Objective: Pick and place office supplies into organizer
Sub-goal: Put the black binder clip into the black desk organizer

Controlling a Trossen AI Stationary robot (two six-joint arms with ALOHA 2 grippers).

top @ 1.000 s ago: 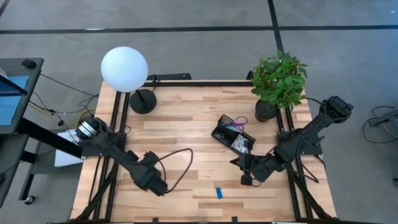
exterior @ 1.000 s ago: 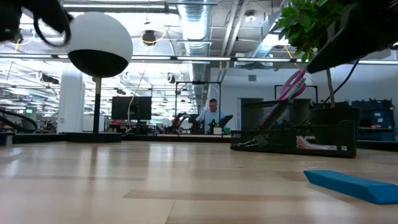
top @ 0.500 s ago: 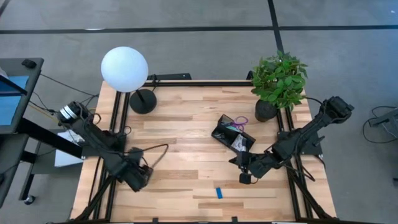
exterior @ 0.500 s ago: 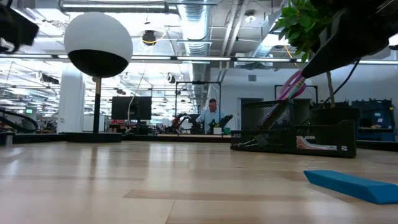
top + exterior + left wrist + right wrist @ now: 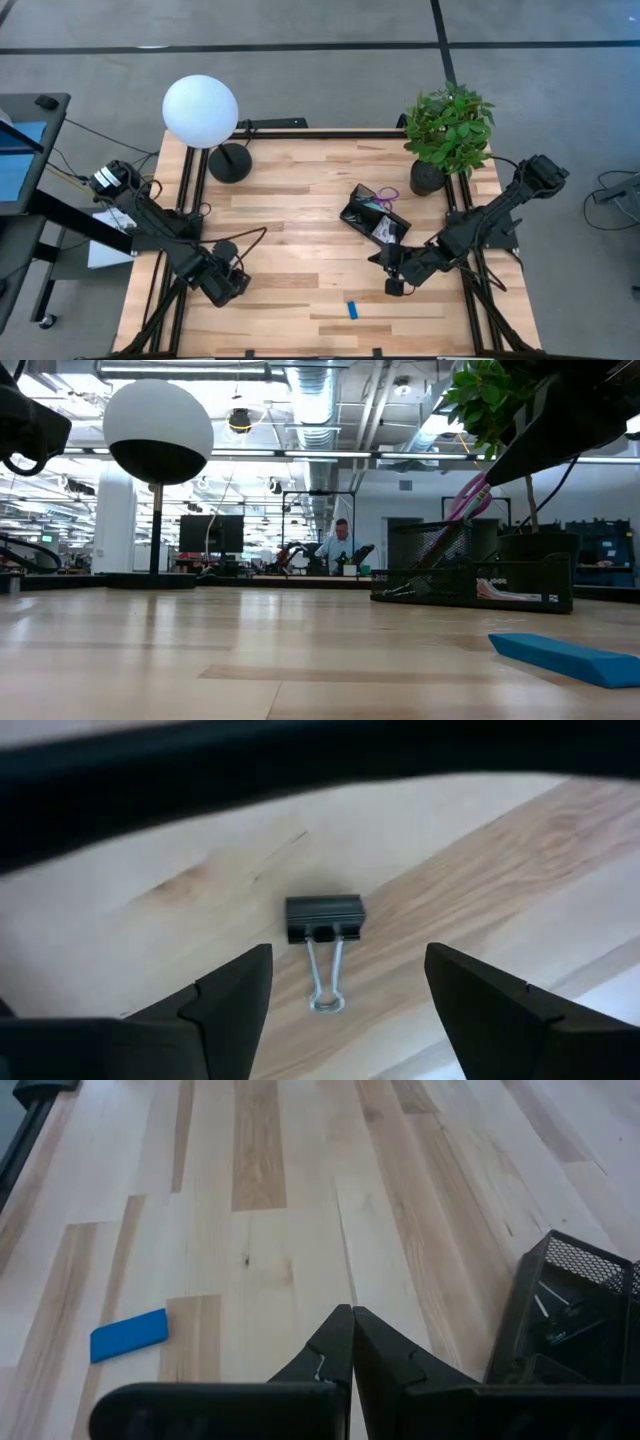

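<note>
Inspecting: the table against the black mesh desk organizer [image 5: 373, 218] as landmark.
Left gripper: left gripper [image 5: 345, 982] now sits far left of the organizer at the table's near-left edge, fingers spread wide, holding nothing; a second ago it was higher above the table.
Clip: small black binder clip with wire handles [image 5: 324, 935] lies on the wood between those open fingers, well apart from the organizer.
Right gripper: right gripper [image 5: 351, 1342] hovers just in front of the organizer, fingers pressed together, empty, barely shifted.
Blue item: flat blue block [image 5: 352, 310] lies on the table in front of the organizer, untouched.
Stowed: purple-handled scissors [image 5: 383, 198] stand in the organizer.
Meaning: the left arm's lowering likely lines up a clip pickup; block remains.
</note>
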